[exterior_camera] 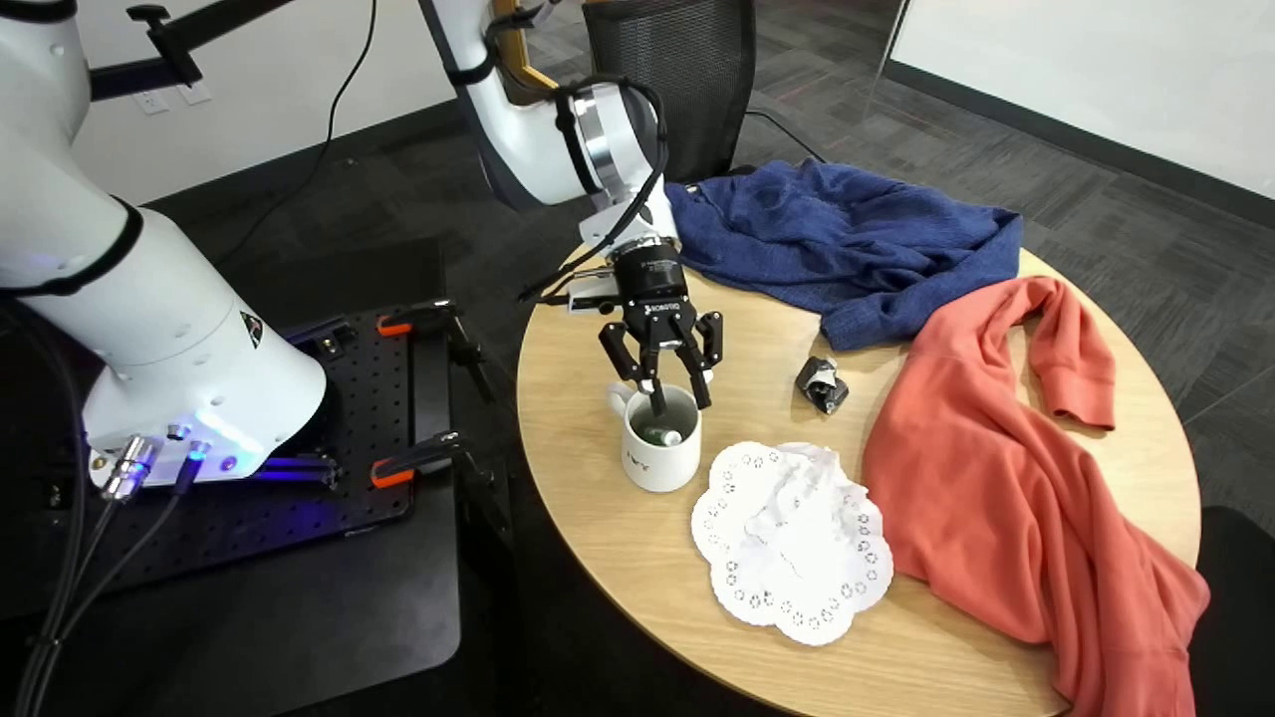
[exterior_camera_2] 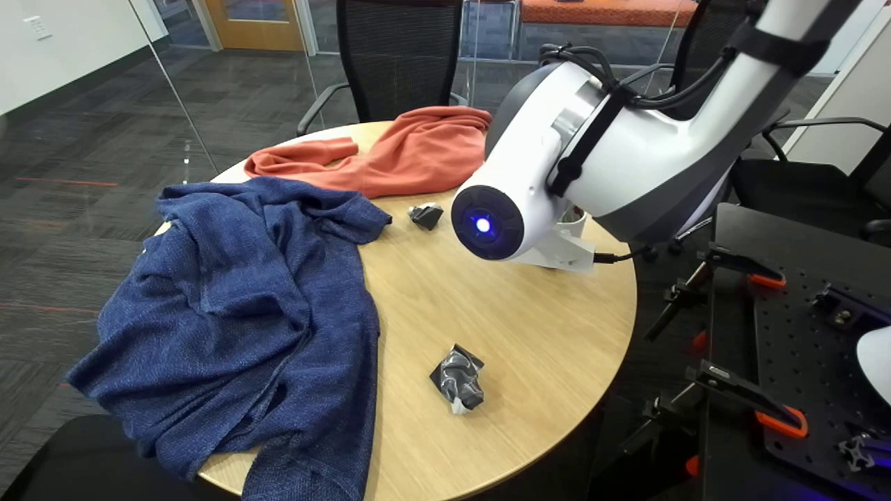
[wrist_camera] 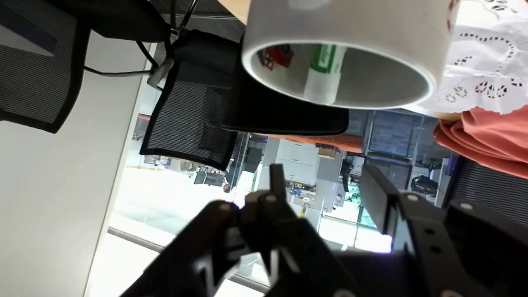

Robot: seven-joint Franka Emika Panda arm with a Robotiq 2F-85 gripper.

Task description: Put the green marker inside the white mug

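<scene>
1. Black two-fingered Robotiq tool (exterior_camera: pixel 679 400): fingers spread, with nothing pinched between them in the wrist view.
2. Tool position: it hangs at the mouth of the white, side-handled, cylindrical ceramic mug (exterior_camera: pixel 665 470). In an exterior view a fingertip overlaps that mouth; whether it dips below the rim or touches it, I cannot tell.
3. Mug condition: upright on the round, light-wood table (exterior_camera: pixel 563 408), just beside the flat, white, lacy, scalloped doily (exterior_camera: pixel 802 538). Contact between the two is not certain.
4. Task's thing: the slim, white-ended green marker (wrist_camera: pixel 328 62) lies inside the mug, tilted against the wall, its whitish end toward the rim. No part of it is seen standing above the rim.
5. Done, as judged: the placement is met. The marker is within the mug and free of the tool.
6. Left, as judged: only withdrawal. A straight lift is advised; a sideways move could catch the rim and tip the mug.
7. Limits of inspection: in an exterior view the white-and-grey robot arm (exterior_camera_2: pixel 640 149) hides most of the mug, so the finding rests on the remaining views.
8. Also present: navy-blue cloth (exterior_camera: pixel 847 239) and orange-red cloth (exterior_camera: pixel 996 478), both well apart from the mug.
</scene>
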